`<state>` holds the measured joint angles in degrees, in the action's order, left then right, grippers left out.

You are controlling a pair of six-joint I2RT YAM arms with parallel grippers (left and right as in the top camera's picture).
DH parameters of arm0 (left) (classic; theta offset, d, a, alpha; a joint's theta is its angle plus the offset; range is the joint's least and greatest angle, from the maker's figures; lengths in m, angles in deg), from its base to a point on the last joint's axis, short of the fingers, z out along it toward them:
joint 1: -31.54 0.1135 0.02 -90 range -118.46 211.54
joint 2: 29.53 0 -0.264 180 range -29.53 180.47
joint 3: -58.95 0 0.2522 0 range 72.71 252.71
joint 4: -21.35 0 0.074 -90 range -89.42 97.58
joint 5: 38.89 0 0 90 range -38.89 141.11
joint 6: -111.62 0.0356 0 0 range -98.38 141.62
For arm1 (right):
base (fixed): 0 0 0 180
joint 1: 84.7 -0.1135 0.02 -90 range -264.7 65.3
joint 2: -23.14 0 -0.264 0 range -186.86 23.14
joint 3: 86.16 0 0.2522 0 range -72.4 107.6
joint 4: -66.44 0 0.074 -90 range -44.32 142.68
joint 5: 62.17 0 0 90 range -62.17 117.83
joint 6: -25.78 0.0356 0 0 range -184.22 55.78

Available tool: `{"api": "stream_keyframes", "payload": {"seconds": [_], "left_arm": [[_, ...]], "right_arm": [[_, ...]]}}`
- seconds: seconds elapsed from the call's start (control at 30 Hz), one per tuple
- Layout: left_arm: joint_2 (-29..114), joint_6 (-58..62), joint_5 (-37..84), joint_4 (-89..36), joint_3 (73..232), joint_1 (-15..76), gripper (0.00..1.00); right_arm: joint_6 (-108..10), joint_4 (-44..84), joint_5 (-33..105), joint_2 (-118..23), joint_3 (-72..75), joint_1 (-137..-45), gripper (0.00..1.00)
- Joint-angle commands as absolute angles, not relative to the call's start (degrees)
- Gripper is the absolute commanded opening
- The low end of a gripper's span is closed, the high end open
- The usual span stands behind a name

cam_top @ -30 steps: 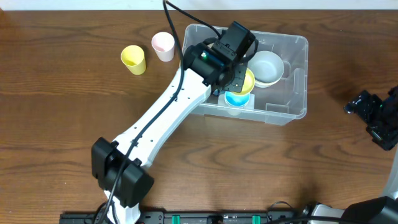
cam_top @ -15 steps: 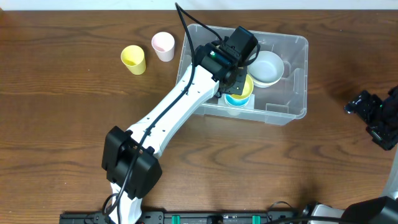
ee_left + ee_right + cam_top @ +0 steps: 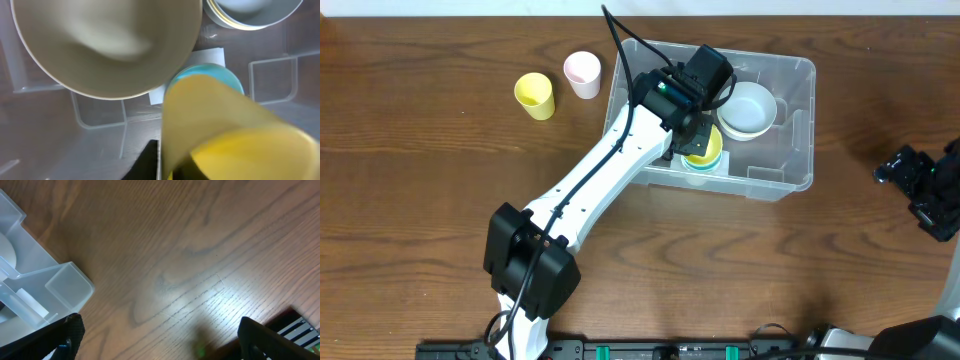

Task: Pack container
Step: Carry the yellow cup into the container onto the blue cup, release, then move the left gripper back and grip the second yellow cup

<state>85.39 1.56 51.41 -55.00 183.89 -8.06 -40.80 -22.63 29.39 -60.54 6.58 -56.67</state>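
Currently the left end effector [image 3: 698,135] meets a yellow plastic cup [image 3: 225,130] inside the large clear rectangular plastic container [image 3: 790,120], grip unclear; the right end effector [image 3: 162,337] stands spread wide.

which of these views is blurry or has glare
Left wrist: the yellow cup sits so close to the lens that it is soft and out of focus. Right wrist: a bright glare patch on the wooden table. Overhead: sharp and evenly lit, the container clearly seen.

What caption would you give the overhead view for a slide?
Left gripper releases a yellow cup into a blue cup inside the clear container, beside a white bowl.
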Motion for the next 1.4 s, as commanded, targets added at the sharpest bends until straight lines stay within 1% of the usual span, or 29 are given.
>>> {"api": "stream_keyframes", "payload": {"seconds": [0.0, 0.03, 0.1, 0.17, 0.2, 0.27, 0.4, 0.43, 0.5, 0.57, 0.6, 0.8, 0.97, 1.13, 1.37], "left_arm": [[86.0, 1.0, 52.2, -55.2, 184.0, -8.0, 0.16], [86.0, 1.0, 52.2, -55.2, 184.0, -8.0, 0.22], [86.0, 1.0, 52.2, -55.1, 184.0, -8.0, 0.28], [86.0, 1.1, 52.2, -54.9, 184.0, -8.0, 0.38], [85.9, 1.5, 52.3, -54.7, 184.0, -7.8, 0.41], [85.5, 2.1, 52.3, -54.1, 184.1, -7.1, 0.57], [83.4, 2.1, 52.3, -53.8, 184.4, -3.5, 0.62], [82.5, 2.1, 52.3, -53.8, 184.4, -2.1, 0.69], [80.6, 2.1, 52.3, -53.8, 184.4, 1.6, 0.77], [78.8, 2.1, 52.3, -53.8, 184.4, 6.1, 0.89], [78.1, 2.1, 52.3, -53.7, 184.4, 8.4, 0.98], [78.3, 2.1, 52.2, -54.5, 184.2, 22.9, 0.98], [81.8, 2.4, 52.2, -53.5, 184.1, 30.7, 0.98], [86.0, 2.7, 52.2, -51.8, 184.1, 34.4, 0.98], [92.4, 2.7, 52.2, -49.7, 184.1, 36.3, 0.98]], "right_arm": [[-41.6, -22.5, 29.4, -60.5, 6.5, -56.4, 0.99], [-41.6, -22.5, 29.4, -60.5, 6.5, -56.4, 0.99], [-41.6, -22.5, 29.4, -60.5, 6.5, -56.4, 0.99], [-41.6, -22.5, 29.4, -60.5, 6.5, -56.4, 0.99], [-41.6, -22.5, 29.4, -60.5, 6.5, -56.4, 0.99], [-41.6, -22.5, 29.4, -60.5, 6.5, -56.4, 0.99], [-41.6, -22.5, 29.4, -60.5, 6.5, -56.4, 0.99], [-41.6, -22.5, 29.4, -60.5, 6.5, -56.4, 0.99], [-41.6, -22.5, 29.4, -60.5, 6.5, -56.4, 0.99], [-41.6, -22.5, 29.4, -60.5, 6.5, -56.4, 0.99], [-41.6, -22.5, 29.4, -60.5, 6.5, -56.4, 0.99], [-41.6, -22.5, 29.4, -60.5, 6.5, -56.4, 0.99], [-41.6, -22.5, 29.4, -60.5, 6.5, -56.4, 0.99], [-41.6, -22.5, 29.4, -60.5, 6.5, -56.4, 0.99], [-41.6, -22.5, 29.4, -60.5, 6.5, -56.4, 0.99]]}}
